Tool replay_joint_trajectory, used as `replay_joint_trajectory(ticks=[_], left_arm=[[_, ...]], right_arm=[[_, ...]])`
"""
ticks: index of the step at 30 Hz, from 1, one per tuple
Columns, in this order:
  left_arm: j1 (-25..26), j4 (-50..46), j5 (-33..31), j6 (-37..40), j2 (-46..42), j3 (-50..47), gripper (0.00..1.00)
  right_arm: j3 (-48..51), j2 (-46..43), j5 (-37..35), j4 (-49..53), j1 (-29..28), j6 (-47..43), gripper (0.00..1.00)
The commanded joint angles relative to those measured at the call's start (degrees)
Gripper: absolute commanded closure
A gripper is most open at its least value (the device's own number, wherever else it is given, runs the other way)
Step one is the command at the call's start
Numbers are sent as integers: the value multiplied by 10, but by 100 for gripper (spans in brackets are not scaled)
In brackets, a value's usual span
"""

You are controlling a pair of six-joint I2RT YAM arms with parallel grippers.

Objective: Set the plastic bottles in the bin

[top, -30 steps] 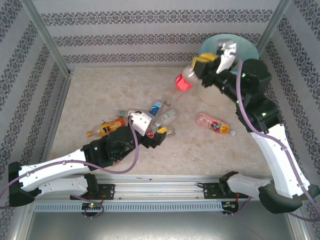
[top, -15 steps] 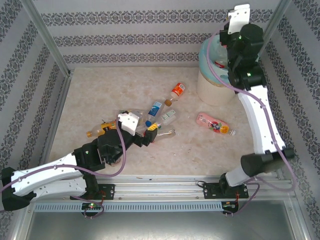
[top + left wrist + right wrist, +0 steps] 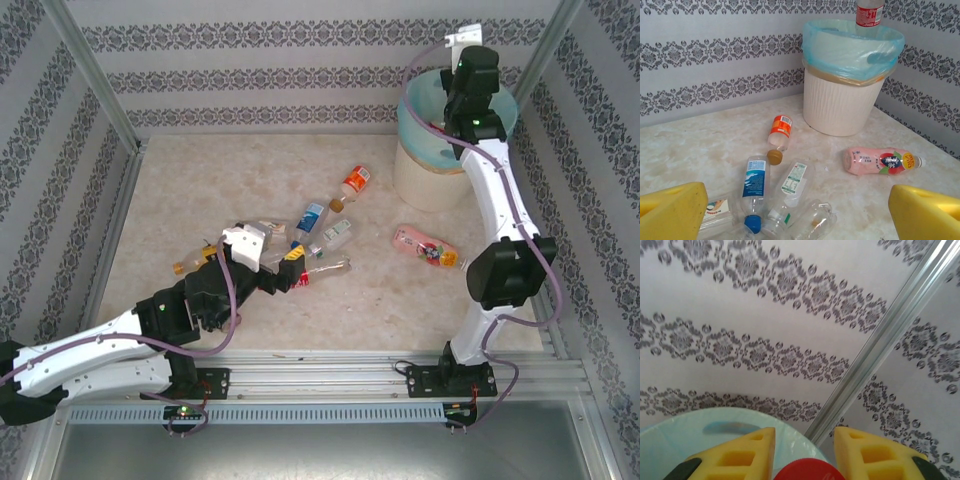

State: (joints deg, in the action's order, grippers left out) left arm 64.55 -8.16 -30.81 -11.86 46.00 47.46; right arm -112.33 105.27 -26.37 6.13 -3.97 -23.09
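The cream bin point(image 3: 842, 107) with its blue-green bag stands at the back right point(image 3: 425, 185). My right gripper point(image 3: 804, 440) hangs over it point(image 3: 470, 82), shut on a red-capped bottle point(image 3: 807, 471). That bottle's red label point(image 3: 869, 14) hangs upright above the bin's mouth. My left gripper point(image 3: 797, 200) is open, well above the table point(image 3: 298, 268), nothing between its yellow fingers point(image 3: 675, 210). In front of it lie a blue-labelled bottle point(image 3: 755, 182), a green-labelled clear one point(image 3: 792, 187), a red-labelled clear one point(image 3: 815, 222), an orange-labelled one point(image 3: 780, 132) and a pink one point(image 3: 880, 161).
Another bottle with an orange label point(image 3: 205, 260) lies left of my left wrist, partly hidden by the arm. Patterned walls and metal posts point(image 3: 890, 335) close in the table on three sides. Bare tabletop point(image 3: 200, 190) stretches across the far left.
My right arm has swung back from in front of the bin to above its mouth, carrying the red-capped bottle. My left arm has drawn back a little toward the near left.
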Motion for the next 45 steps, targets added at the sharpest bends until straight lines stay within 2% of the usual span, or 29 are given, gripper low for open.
replay_joint_trajectory(ticks=[1,9,12,18,29,39,41,42,44,45], left_arm=[[6,-30,-19,-15,-7,1,7],[6,-26,-29,-37,-11,-13,7],[6,-43,-35,-51,-10,-10,7],[5,-78,-49,-81,-22,-15,7],[5,-71,-60,-90,-20,-21,6],[5,-70,-63,-79,-5,-11,6],[5,-71,-62,-79,-6,-10,6],[5,-72,-61,-80,-5,-9,6],[5,-76,-63,-80,-6,-7,6],[5,-76,-63,-78,-6,-6,6]], right_arm=[[-24,2,-14,-23,-2,-5,100],[39,-25,-10,-21,-3,51,100],[35,-8,-41,-1,3,57,100],[51,19,-40,5,27,81,100],[22,72,96,128,92,232,93],[9,100,143,158,112,253,83],[-5,98,156,174,112,257,78],[-8,93,160,177,112,261,72],[-5,73,167,168,111,268,47],[-1,64,170,160,110,266,41]])
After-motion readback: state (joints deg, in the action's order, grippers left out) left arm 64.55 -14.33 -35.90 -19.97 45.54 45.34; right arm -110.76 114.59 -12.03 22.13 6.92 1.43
